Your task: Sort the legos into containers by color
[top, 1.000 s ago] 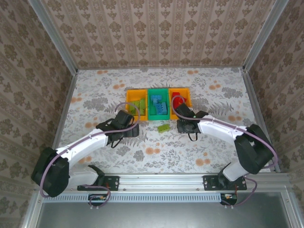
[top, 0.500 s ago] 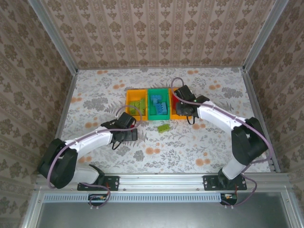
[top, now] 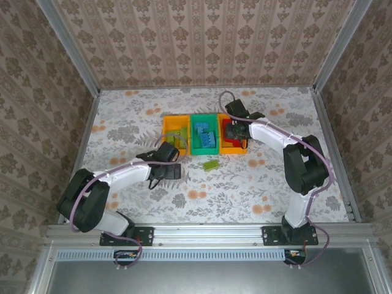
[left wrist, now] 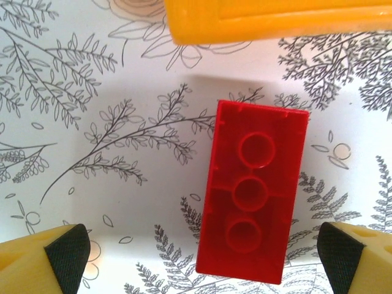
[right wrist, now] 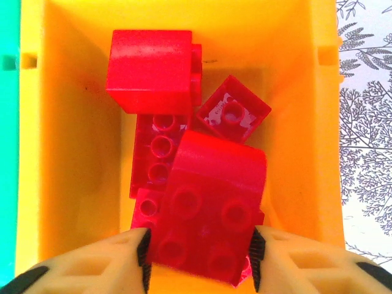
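Observation:
My right gripper [right wrist: 199, 254] hangs over the right orange container [right wrist: 67, 122], opening around a red lego [right wrist: 211, 208] tilted between its pads. Several red legos [right wrist: 150, 70] lie in that container beneath it. In the top view the right gripper [top: 236, 130] sits above the right orange container [top: 233, 147]. My left gripper [left wrist: 203, 252] is open above a red lego [left wrist: 254, 193] lying studs-down on the table, between its fingertips [left wrist: 64, 251] and touching neither. The left orange container's wall [left wrist: 275, 18] is just beyond it. The left gripper [top: 166, 160] is in front of the left container [top: 168, 122].
The green middle container [top: 196, 149] holds blue legos [top: 204, 131]; the left orange one holds light green legos [top: 177, 136]. One light green lego [top: 211, 165] lies loose on the flowered table in front of the containers. Patterned walls enclose the table.
My right gripper has moved from the table in front of the containers up over the right orange one, carrying the red lego. The left gripper has shifted only slightly and stays open.

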You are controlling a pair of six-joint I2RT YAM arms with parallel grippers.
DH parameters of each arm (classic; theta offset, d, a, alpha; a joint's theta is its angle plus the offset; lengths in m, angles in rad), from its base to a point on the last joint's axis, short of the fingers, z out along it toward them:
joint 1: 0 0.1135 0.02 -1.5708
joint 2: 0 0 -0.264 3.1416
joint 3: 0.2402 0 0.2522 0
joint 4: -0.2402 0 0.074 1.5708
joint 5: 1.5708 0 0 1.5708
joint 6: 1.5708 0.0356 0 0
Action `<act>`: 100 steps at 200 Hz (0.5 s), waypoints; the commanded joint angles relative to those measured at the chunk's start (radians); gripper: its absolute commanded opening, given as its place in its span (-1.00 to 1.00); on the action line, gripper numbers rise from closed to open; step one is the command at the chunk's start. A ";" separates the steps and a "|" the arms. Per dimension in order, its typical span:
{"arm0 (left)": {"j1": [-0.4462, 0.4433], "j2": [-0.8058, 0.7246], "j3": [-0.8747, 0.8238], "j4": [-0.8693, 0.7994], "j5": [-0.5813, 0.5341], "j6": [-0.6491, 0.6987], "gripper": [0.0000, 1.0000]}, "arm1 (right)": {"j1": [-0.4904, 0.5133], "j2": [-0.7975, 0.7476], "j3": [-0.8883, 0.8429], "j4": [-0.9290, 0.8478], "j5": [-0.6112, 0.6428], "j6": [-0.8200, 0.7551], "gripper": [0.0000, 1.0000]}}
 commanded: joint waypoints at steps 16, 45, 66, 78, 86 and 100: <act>0.015 0.035 0.040 0.009 -0.009 0.029 0.93 | -0.006 -0.042 -0.002 -0.010 -0.047 0.010 0.21; 0.020 0.063 0.049 0.021 -0.005 0.028 0.87 | -0.006 -0.153 -0.085 0.021 -0.053 0.022 0.45; 0.024 0.078 0.058 0.032 0.004 0.031 0.75 | -0.006 -0.229 -0.132 0.020 -0.054 0.024 0.45; 0.024 0.084 0.064 0.034 0.007 0.032 0.62 | -0.006 -0.275 -0.170 0.026 -0.056 0.025 0.46; 0.025 0.087 0.066 0.040 0.010 0.033 0.52 | -0.005 -0.301 -0.198 0.030 -0.045 0.027 0.48; 0.027 0.090 0.066 0.047 0.014 0.034 0.35 | -0.007 -0.350 -0.251 0.035 -0.018 0.032 0.52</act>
